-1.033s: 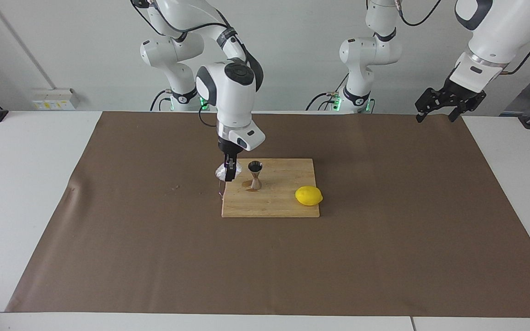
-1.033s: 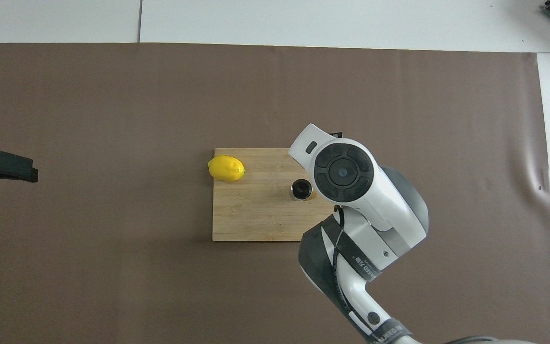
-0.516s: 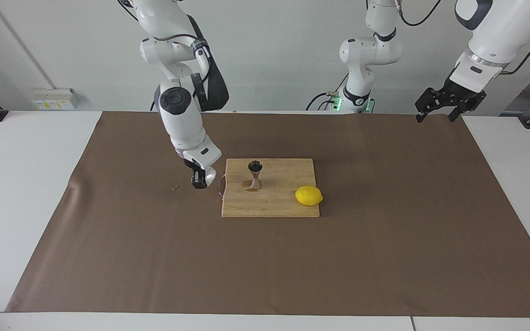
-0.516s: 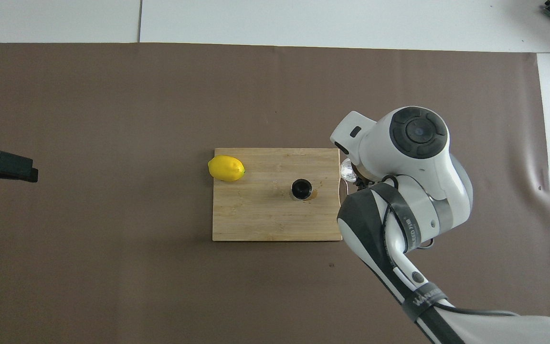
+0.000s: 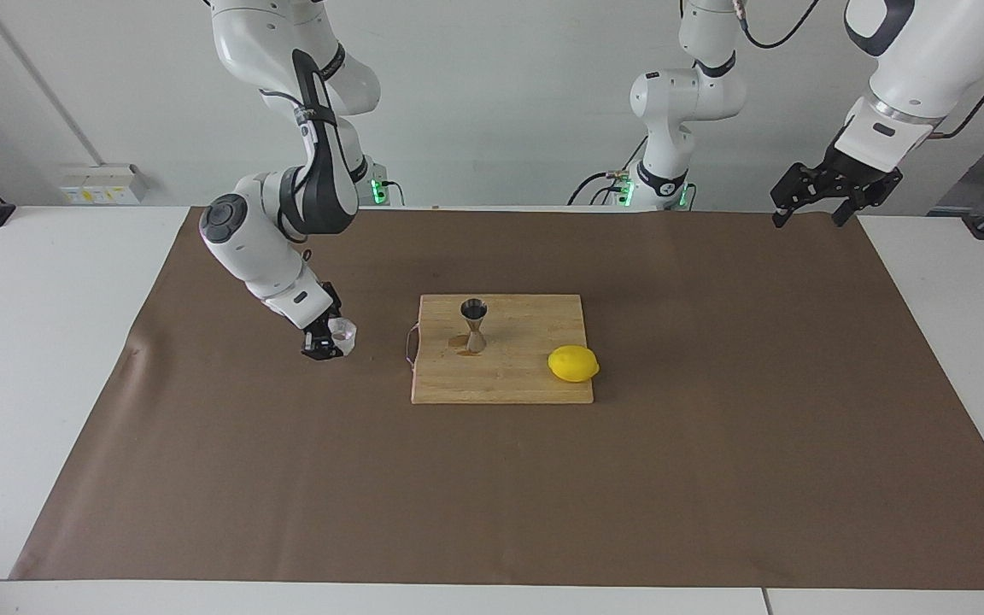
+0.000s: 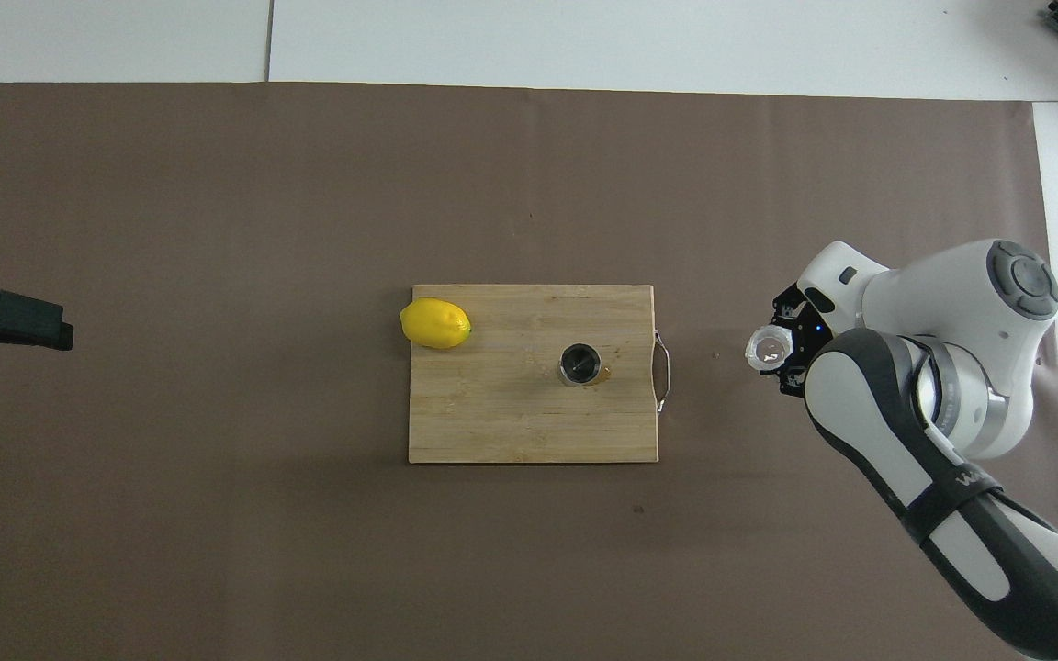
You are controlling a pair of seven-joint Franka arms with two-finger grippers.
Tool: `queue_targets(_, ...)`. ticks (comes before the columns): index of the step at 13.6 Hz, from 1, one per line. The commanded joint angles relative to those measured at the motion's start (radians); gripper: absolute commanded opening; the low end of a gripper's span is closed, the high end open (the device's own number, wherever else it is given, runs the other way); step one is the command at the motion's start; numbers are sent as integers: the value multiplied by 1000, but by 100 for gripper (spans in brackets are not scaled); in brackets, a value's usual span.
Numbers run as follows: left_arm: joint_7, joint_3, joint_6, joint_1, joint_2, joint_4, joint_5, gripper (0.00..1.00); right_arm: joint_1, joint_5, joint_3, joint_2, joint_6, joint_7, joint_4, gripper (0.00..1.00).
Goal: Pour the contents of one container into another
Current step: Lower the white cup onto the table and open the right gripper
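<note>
Your left tool [image 5: 834, 202] waits up in the air over the middle of the brown mat's side at the left arm's end of the table [image 5: 22, 359], its fingers spread with nothing between them. The right tool [image 5: 327, 342] hangs low over the mat toward the right arm's end, pinching the crinkled whitish cup [image 5: 342, 335], which sits upright in its grip, mouth up; you cannot tell whether the cup touches the mat. The steel jigger [image 5: 474, 325] stands upright on the wooden cutting board [image 5: 509, 380] at mid-table, well apart from the cup. Farther from the robots, a lemon [image 5: 573, 364] lies at the board's corner toward the left arm's end.
</note>
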Motion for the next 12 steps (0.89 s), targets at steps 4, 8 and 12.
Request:
queue_targets(4, 2, -7, -13, 7, -15, -7, 16, 100, -13, 157, 15, -34, 48, -89, -93, 0)
queue_targets(8, 2, -7, -13, 7, -15, -7, 16, 100, -60, 189, 13, -9, 57, -210, -99, 0)
queue_targets(12, 2, -7, -13, 7, -15, -7, 16, 100, -85, 191, 13, -6, 77, -263, -117, 0)
